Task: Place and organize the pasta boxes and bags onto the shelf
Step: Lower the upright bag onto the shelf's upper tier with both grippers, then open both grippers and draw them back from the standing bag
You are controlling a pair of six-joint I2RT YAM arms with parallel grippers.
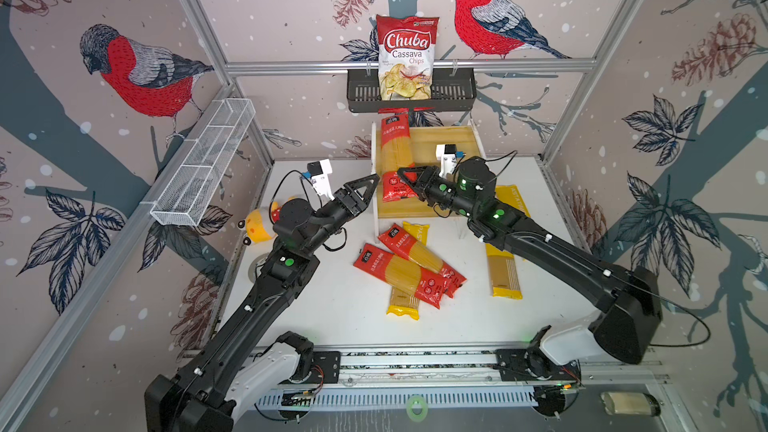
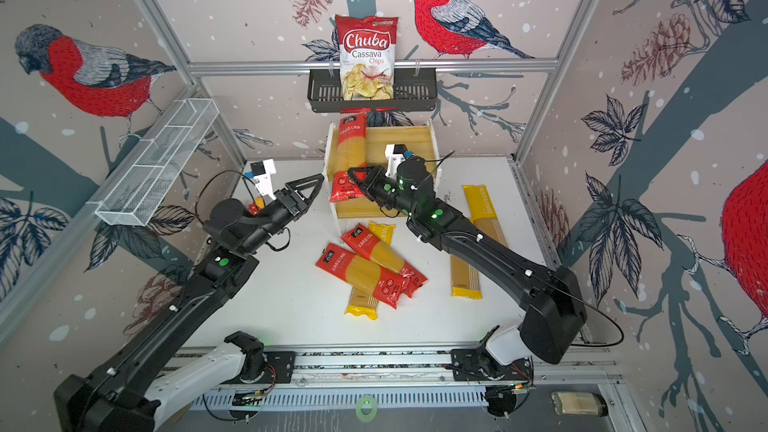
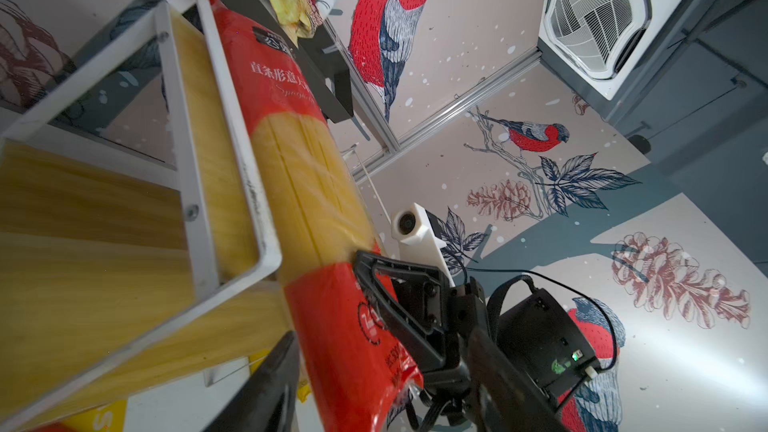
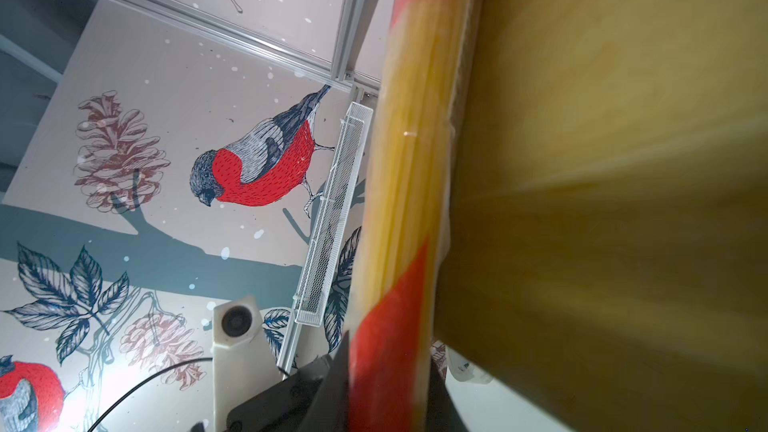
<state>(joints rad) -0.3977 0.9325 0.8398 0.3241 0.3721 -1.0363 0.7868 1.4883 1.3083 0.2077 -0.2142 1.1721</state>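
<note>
On the shelf (image 1: 440,139), in both top views: just one red pack (image 1: 395,147), laid lengthwise along the left side, from the upper board down over the lower one, near end jutting past the front edge. Clamped on that near end by the right gripper (image 1: 404,176). Left gripper (image 1: 372,184) just outside the shelf's left side, beside the pack; cannot tell from here whether spread or shut, nor whether touching anything. Down on the table (image 1: 332,317), apart from the shelf: two crossed red packs (image 1: 409,268) lying atop one yellow pack (image 1: 402,308), a second yellow pack (image 1: 505,276) off to the right, a third yellow pack (image 1: 513,199) partly under the right arm.

In the left wrist view: the red pack (image 3: 307,184) running up along the shelf (image 3: 104,218), one finger (image 3: 362,264) of the right gripper pressed to its flank, one finger (image 3: 270,388) of the left gripper close on the opposite side, its partner in sight at the lower right.

In the right wrist view: the red pack (image 4: 407,160) passing between the right gripper's dark fingers (image 4: 328,371), alongside the shelf (image 4: 602,160).

Judged so far: one of six on the shelf, not yet let go or squared up. Five more to fetch from the table, then lining up.
</note>
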